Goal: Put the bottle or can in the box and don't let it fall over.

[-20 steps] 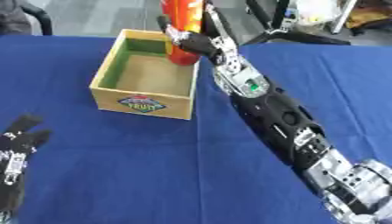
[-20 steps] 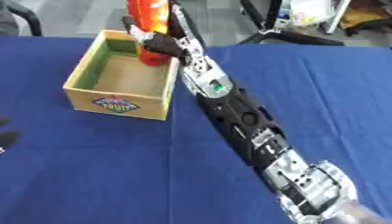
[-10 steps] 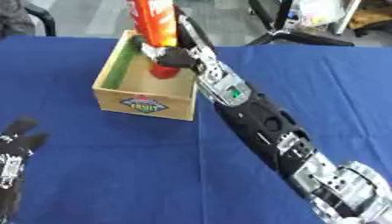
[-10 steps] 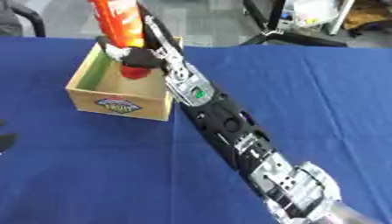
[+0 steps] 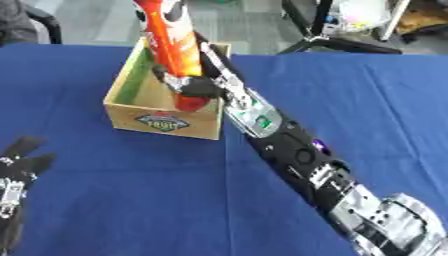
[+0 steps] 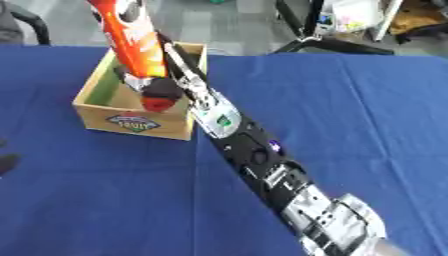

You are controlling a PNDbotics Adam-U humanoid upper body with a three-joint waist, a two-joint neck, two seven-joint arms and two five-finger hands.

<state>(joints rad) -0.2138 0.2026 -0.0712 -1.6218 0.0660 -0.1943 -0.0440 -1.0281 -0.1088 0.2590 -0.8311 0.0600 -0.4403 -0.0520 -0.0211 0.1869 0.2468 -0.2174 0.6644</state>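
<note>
A tall orange-red can with a red base stands nearly upright, leaning a little to the left, with its lower end inside the wooden box. My right hand is shut on the can's lower part, the arm reaching in from the lower right across the box's right wall. The box is open-topped, with a green inner left wall and a label on its front. My left hand rests open at the lower left edge, far from the box. The can's top runs out of view.
A blue cloth covers the table. Beyond the far edge are a grey floor, a black stand's legs and a chair at the upper left. Open cloth lies right of and in front of the box.
My right hand has carried the can from the box's far right corner leftward and down, so its base now sits within the box. The left hand has stayed put.
</note>
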